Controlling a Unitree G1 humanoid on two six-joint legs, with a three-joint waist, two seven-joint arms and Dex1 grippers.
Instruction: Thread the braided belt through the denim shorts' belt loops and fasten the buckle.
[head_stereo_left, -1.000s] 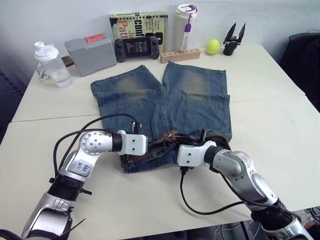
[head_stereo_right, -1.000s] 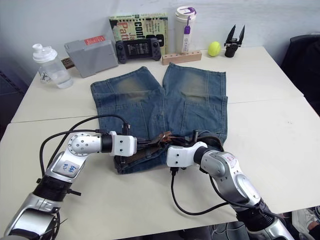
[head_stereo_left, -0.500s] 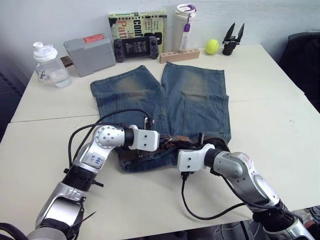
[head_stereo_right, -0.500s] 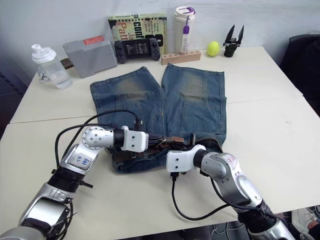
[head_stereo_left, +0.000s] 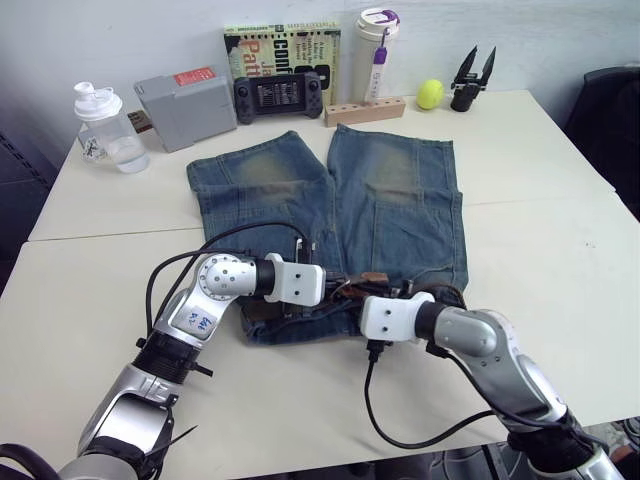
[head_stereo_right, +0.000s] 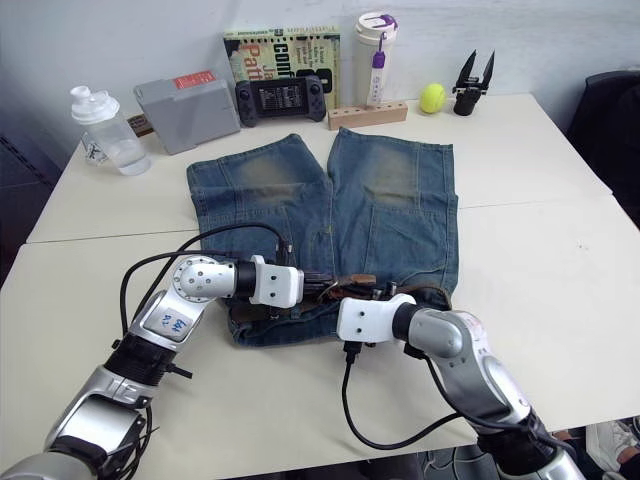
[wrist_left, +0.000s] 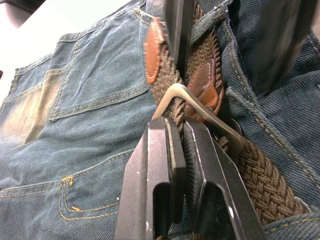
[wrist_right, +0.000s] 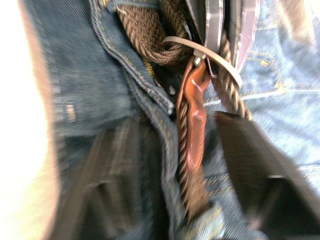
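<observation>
The denim shorts (head_stereo_left: 390, 200) lie flat on the table, waistband toward me. The braided belt (wrist_left: 260, 175) runs along that waistband, and its silver buckle (wrist_left: 200, 110) sits at the middle of the front. My left gripper (wrist_left: 182, 125) is shut on the braided strap right where it passes through the buckle. Facing it, my right gripper (wrist_right: 175, 122) is open, one finger on each side of the belt's brown leather tip (wrist_right: 192, 125) without touching it. In the head views both grippers meet at the waistband (head_stereo_left: 350, 290). I cannot pick out the belt loops.
Along the table's far edge stand a clear bottle (head_stereo_left: 105, 128), a grey box (head_stereo_left: 185, 105), a book (head_stereo_left: 282, 55), a game controller (head_stereo_left: 277, 95), a wooden block (head_stereo_left: 365, 108), a white tumbler (head_stereo_left: 373, 50), a yellow ball (head_stereo_left: 430, 93) and a spare black gripper (head_stereo_left: 470, 78).
My right gripper has opened and let go of the belt's end. The left gripper slid right along the waistband to the buckle and stays shut.
</observation>
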